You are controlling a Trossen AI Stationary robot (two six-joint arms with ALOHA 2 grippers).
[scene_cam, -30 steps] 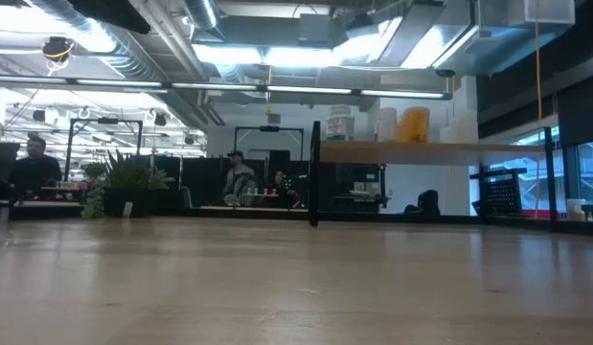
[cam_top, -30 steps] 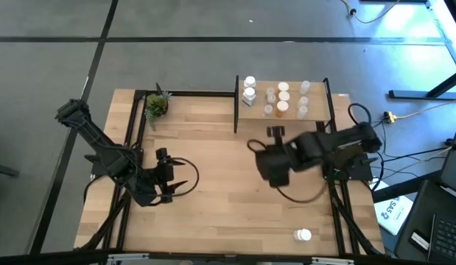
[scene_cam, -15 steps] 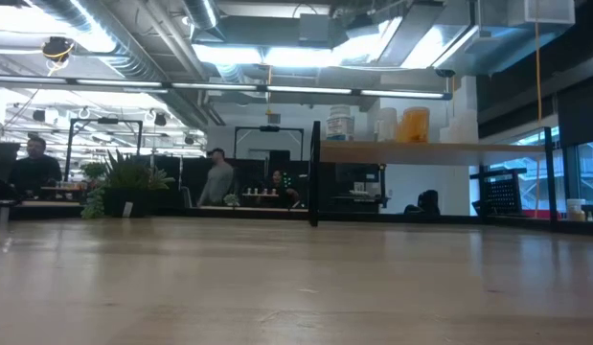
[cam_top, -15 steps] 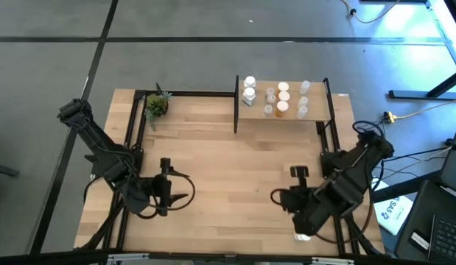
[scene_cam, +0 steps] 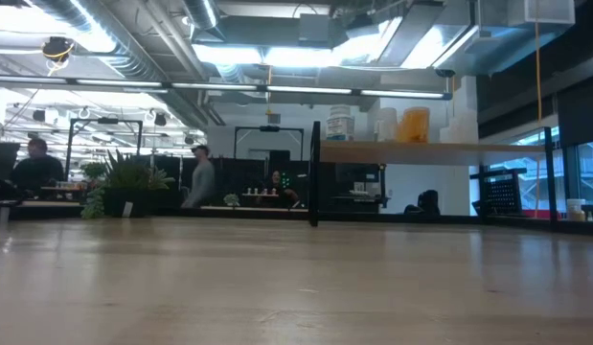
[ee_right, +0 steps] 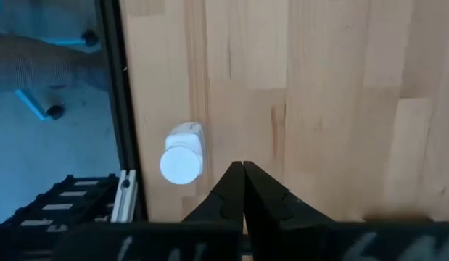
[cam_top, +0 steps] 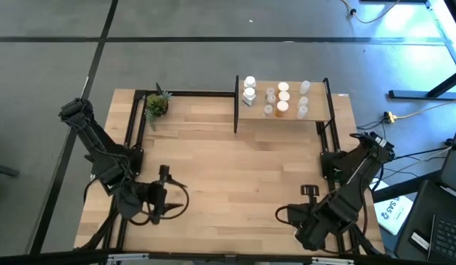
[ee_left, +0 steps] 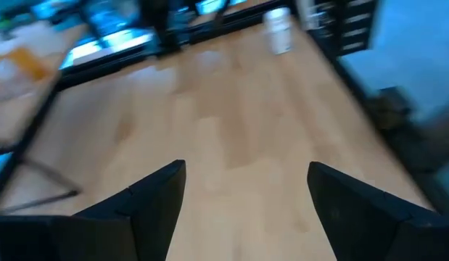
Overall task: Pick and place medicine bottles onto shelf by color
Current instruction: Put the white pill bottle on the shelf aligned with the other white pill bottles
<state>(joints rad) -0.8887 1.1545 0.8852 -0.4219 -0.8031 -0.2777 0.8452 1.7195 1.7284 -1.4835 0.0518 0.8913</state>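
Left gripper (ee_left: 242,196) parked over bare tabletop (cam_top: 228,169), well away from the lone bottle, jaws spread wide with nothing between them. Potted plant (cam_top: 156,106) in the far corner, also nowhere near that bottle.

Up on the shelf (cam_top: 316,116), far across the tabletop from the lone bottle: a small cluster of medicine bottles (cam_top: 275,97) already standing, white toward one end, orange and clear further along.

Then the one that matters: white bottle (ee_right: 183,155) standing upright right by the tabletop edge, cap toward the right wrist camera, black frame rail (ee_right: 117,109) just beside it. Right gripper (ee_right: 244,169) hanging directly above that spot, tip just beside the bottle, jaws pressed tight together, pinching nothing.

Risks, as a guess: coming down with jaws closed like that means a nudge instead of a grab, and an upright bottle tips over easily, possibly off the edge or under the rail. Also tight against that rail, so little room for a finger on that side. Needs opening up first and lining up across the body, not the cap.
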